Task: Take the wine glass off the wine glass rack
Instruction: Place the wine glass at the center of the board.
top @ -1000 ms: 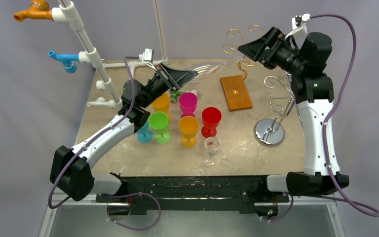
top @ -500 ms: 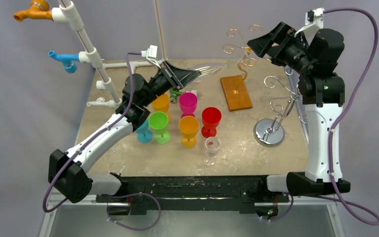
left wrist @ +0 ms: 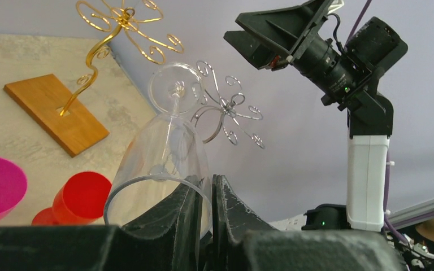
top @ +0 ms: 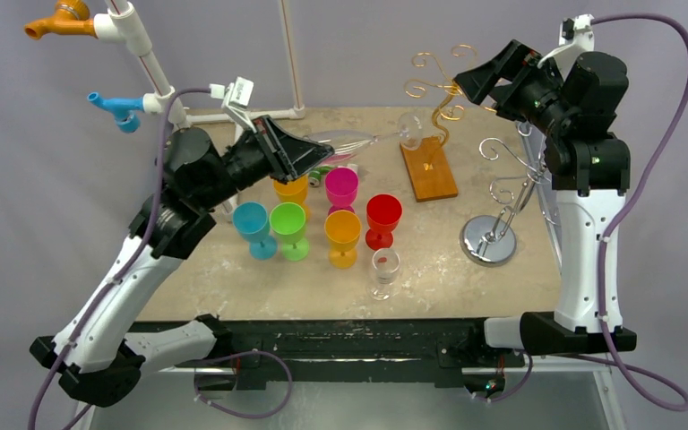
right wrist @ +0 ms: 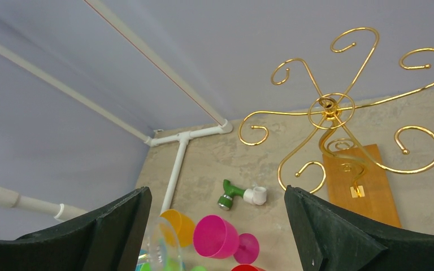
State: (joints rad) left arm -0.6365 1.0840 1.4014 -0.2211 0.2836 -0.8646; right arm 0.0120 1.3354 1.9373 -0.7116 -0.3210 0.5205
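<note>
Left gripper [left wrist: 205,193] fingers pressed together on the rim of the clear wine glass [left wrist: 166,149], one finger inside the bowl, one outside. Glass is held in the air over the table [top: 233,278], lying nearly sideways, bowl at the gripper, foot [top: 409,133] pointing toward the gold wine glass rack [top: 439,90]. In the left wrist view the foot is clear of the gold hooks, so the glass is off the rack. Rack stands on a wooden base [top: 428,168], with a silver rack [top: 500,199] to its right. Right gripper [top: 479,79] is spread wide, holding nothing, raised just beside the gold rack's top. Below the held glass are coloured plastic cups [top: 341,235] bunched mid-table, with a small clear glass [top: 384,270] near the red cup.
</note>
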